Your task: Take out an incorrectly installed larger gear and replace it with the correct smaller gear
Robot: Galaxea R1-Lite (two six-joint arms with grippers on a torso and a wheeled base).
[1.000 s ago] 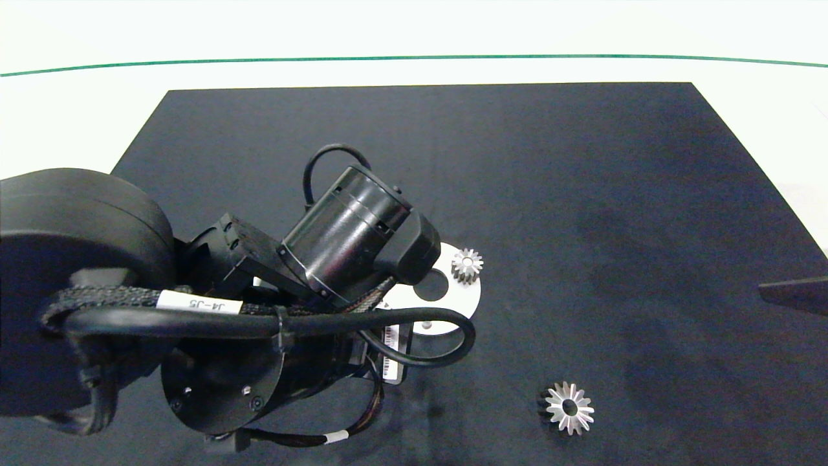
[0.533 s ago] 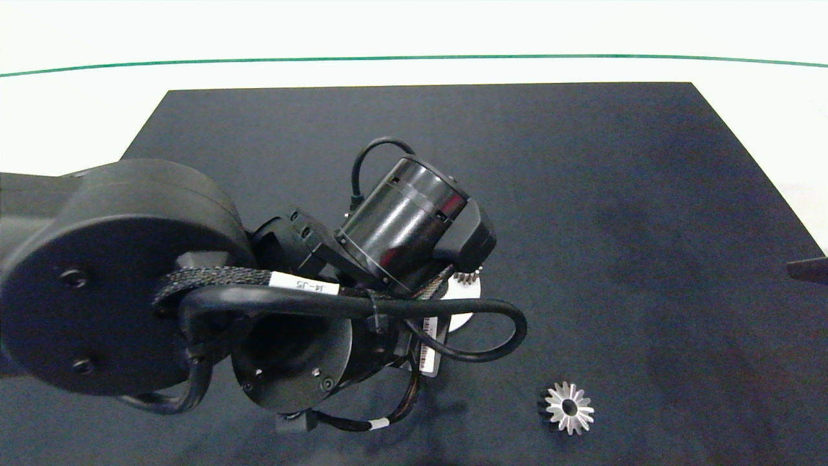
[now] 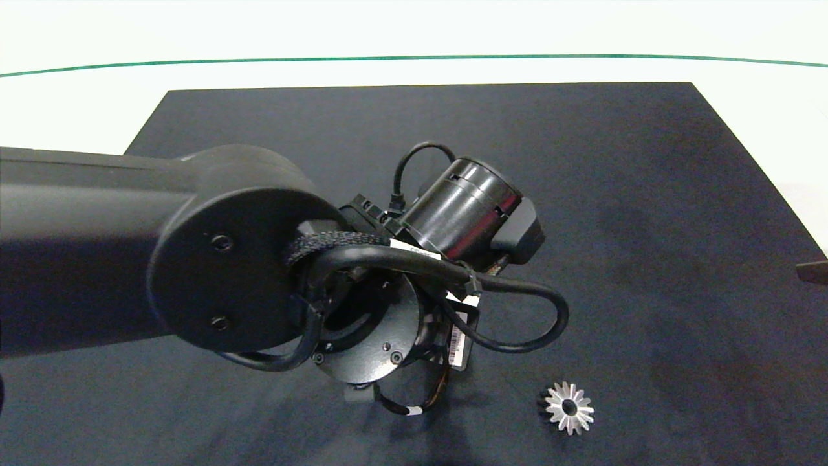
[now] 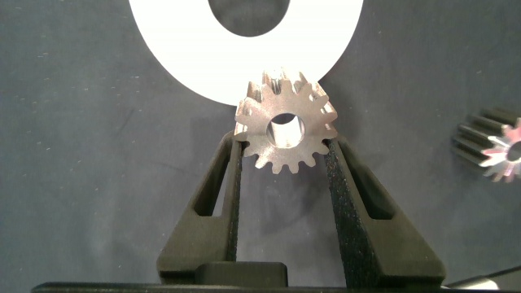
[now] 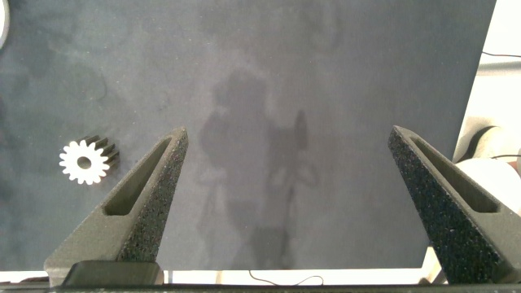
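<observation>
The smaller gear (image 4: 285, 130), silver with blunt teeth and a wide centre hole, is held in the air near a white disc (image 4: 163, 41). My left gripper (image 4: 283, 142) is shut on it, one finger pressing each side. In the head view my left arm (image 3: 259, 259) hides this gripper, the smaller gear and the disc. The larger gear (image 3: 569, 408), spiky and star-like, lies loose on the black mat (image 3: 614, 194) to the front right; it also shows as the larger gear (image 4: 492, 146) and the larger gear (image 5: 84, 161). My right gripper (image 5: 286, 130) hangs open over bare mat.
The black mat covers most of a white table (image 3: 77, 103), which has a green line across its far side. Only a dark sliver of the right arm (image 3: 814, 272) shows at the head view's right edge.
My left arm has swung right across the mat and now covers the white disc and the smaller gear. The right arm's tip has drawn back toward the right edge.
</observation>
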